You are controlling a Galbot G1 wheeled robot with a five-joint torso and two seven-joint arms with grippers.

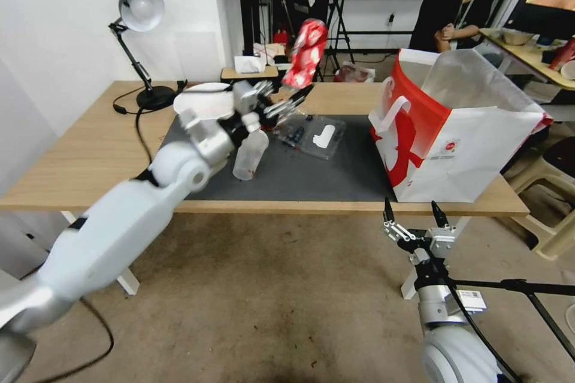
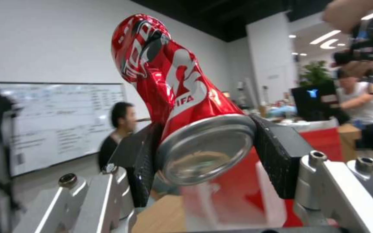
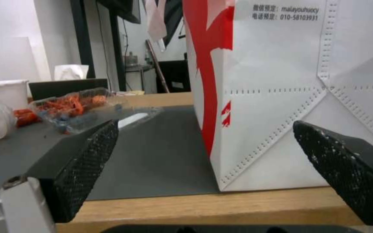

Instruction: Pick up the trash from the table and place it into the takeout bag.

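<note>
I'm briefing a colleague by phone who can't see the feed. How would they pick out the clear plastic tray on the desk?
Start at the long light-wood table and find its dark grey mat. Between the left end effector, raised and gripping a red soda can, and the tall white-and-red takeout bag lies the clear plastic tray. It is flat, see-through and holds orange and blue scraps.

Red can (image 1: 305, 54) (white lettering); bag (image 1: 473, 149) white, red panels
</note>
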